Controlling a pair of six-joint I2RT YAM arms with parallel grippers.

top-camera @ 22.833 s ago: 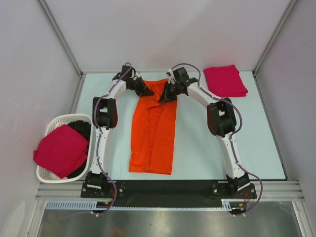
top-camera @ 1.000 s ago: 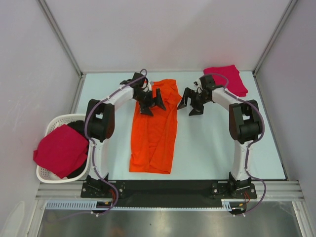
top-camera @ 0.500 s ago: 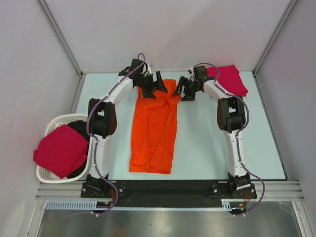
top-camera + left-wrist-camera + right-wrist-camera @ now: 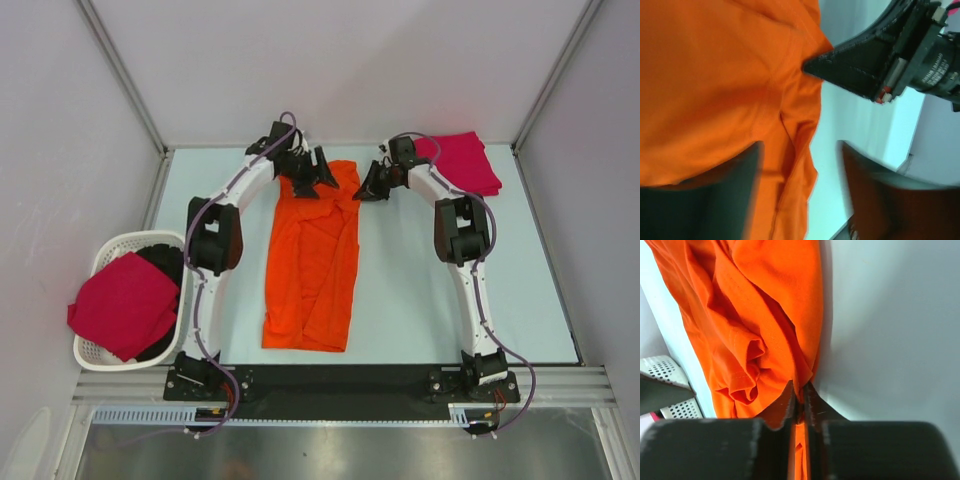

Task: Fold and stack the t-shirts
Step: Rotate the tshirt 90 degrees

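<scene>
You are at the grasp that opens the next fold of the orange t-shirt (image 4: pixel 315 255), which lies as a long narrow strip down the middle of the table (image 4: pixel 420 300), its far end between the two arms and its near end close to their bases. Your right gripper (image 4: pixel 800 390) is pinched together on the shirt's far right edge, and the right wrist view shows a ridge of orange cloth caught between its tips. Your left gripper (image 4: pixel 800 146) is not yet on the cloth: its fingers stand apart over the middle of the same end, with fabric lying beneath and between them. The next move, as I judge it, is to close the left gripper over the middle of the shirt while the right one keeps hold of its edge. Only then should you lift the two together and carry the far end toward the near hem. Keep the hands level, or the strip will skew. One folded crimson-pink t-shirt (image 4: pixel 458 163) waits at the far right corner, probably the start of the stack, and another crimson-pink t-shirt (image 4: pixel 125 303) drapes over the basket (image 4: pixel 103 255) on the left, so more than half the task looks to be ahead.
</scene>
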